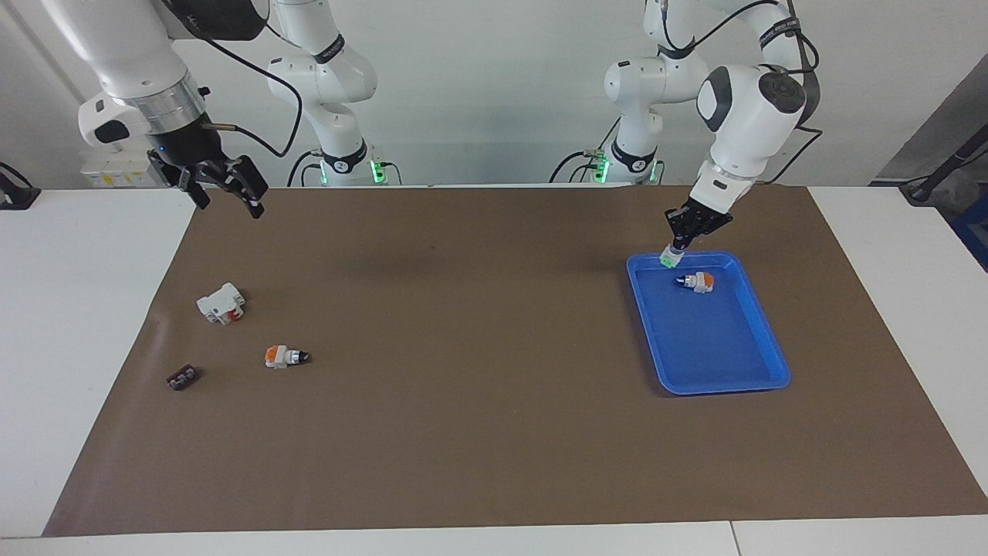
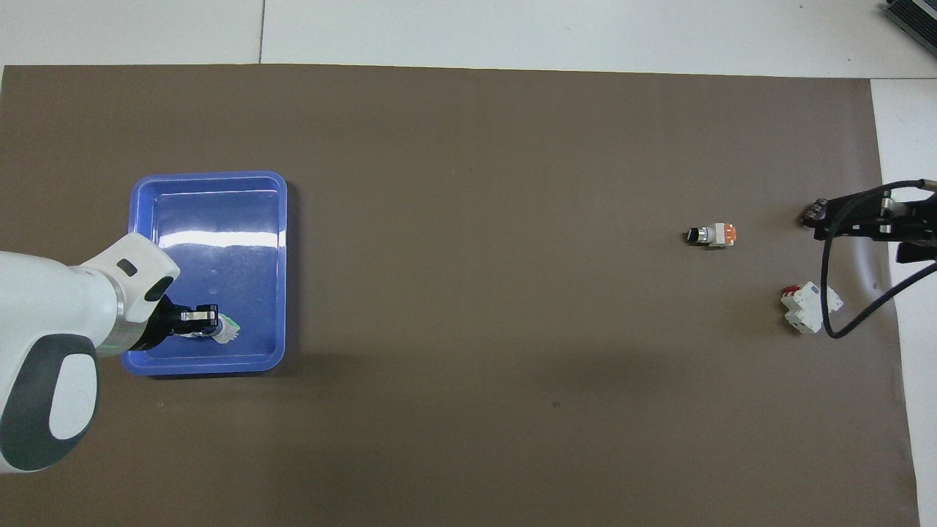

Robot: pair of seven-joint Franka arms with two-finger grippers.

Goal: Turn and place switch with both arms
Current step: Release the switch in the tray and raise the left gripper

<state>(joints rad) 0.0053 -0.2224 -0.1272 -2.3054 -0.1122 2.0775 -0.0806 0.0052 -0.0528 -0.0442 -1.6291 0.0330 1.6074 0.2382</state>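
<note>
The left end effector [image 1: 676, 245] is hanging over the robot-side edge of the blue tray [image 1: 760, 371], its fingers clamped on the switch [image 1: 670, 258], which is showing white plastic and a green patch beneath the fingertips. A second orange-and-white switch [image 1: 698, 282] is lying inside the tray just beside it. The right end effector [image 1: 225, 197] is waiting in the air over the edge of the brown mat [image 1: 478, 432] at the right arm's end of the counter, its fingers spread apart and gripping nothing. On the mat near it are lying a white block with a red mark [image 1: 221, 303], another orange-and-white switch [image 1: 285, 356] and a small dark part [image 1: 181, 378].
</note>
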